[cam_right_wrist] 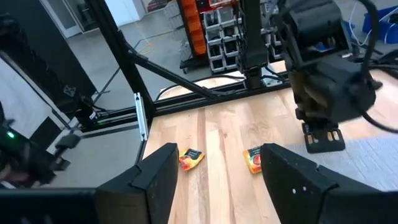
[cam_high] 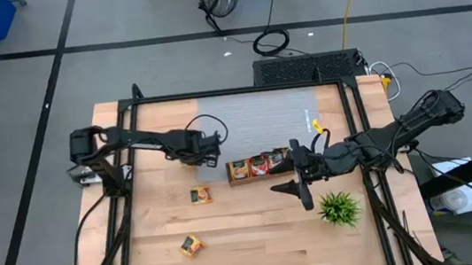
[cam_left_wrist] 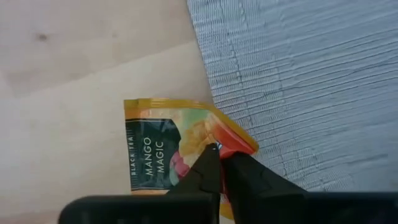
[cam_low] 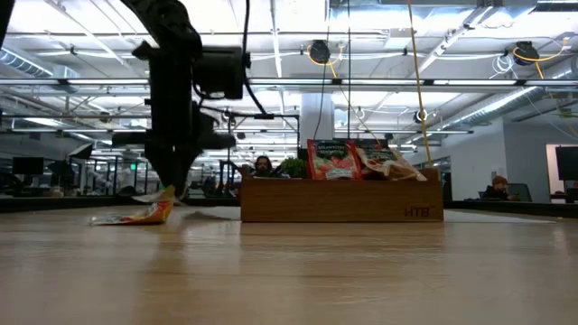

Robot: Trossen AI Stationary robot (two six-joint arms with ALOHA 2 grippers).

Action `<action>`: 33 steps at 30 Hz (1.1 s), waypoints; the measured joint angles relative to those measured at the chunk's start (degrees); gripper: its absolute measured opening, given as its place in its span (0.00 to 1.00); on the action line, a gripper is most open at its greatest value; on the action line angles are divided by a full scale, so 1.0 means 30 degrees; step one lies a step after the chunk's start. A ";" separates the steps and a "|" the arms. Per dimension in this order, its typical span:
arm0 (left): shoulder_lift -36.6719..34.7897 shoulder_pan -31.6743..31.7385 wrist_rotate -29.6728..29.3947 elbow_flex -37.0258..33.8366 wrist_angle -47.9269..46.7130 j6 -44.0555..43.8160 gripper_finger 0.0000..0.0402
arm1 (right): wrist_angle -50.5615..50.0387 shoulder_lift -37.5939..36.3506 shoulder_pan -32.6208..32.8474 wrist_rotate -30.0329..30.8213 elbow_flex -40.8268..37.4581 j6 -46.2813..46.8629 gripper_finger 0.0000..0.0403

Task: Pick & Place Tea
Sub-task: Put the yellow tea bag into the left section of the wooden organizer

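- The wooden table (cam_high: pixel 257 237) carries everything.
- The left gripper (cam_left_wrist: pixel 219 163) is down at the grey mat (cam_left_wrist: pixel 311 74) edge, fingers pinched onto a corner of the orange "Mango Magic" tea sachet (cam_left_wrist: pixel 163 146).
- The right gripper (cam_high: pixel 299 181) hangs just beside the wooden tray (cam_high: pixel 240 181), fingers half open, empty.
- The tray, between the grippers, holds several sachets (cam_low: pixel 332 159).
- Two loose sachets (cam_high: pixel 200 194) (cam_high: pixel 192 244) lie below the left gripper in the high view.
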 joint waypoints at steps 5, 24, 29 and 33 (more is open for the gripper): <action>-0.2464 -0.0427 -0.0101 0.0216 -0.0981 0.1079 0.02 | 0.0000 0.0000 -0.0008 0.1662 0.0000 0.1101 0.52; -0.7054 -0.4226 -0.1429 0.9149 -0.8278 1.1021 0.02 | 0.0460 -0.0015 -0.1808 -0.1029 0.0007 0.5420 0.52; -0.7090 -0.5821 -0.2572 1.0896 -0.8216 1.5173 0.02 | 0.0430 -0.0015 -0.2933 -0.1014 0.0007 0.6679 0.52; -0.6725 -0.7120 -0.3861 1.1403 -0.7457 1.8632 0.02 | 0.0423 -0.0015 -0.3933 -0.1032 0.0007 0.7993 0.52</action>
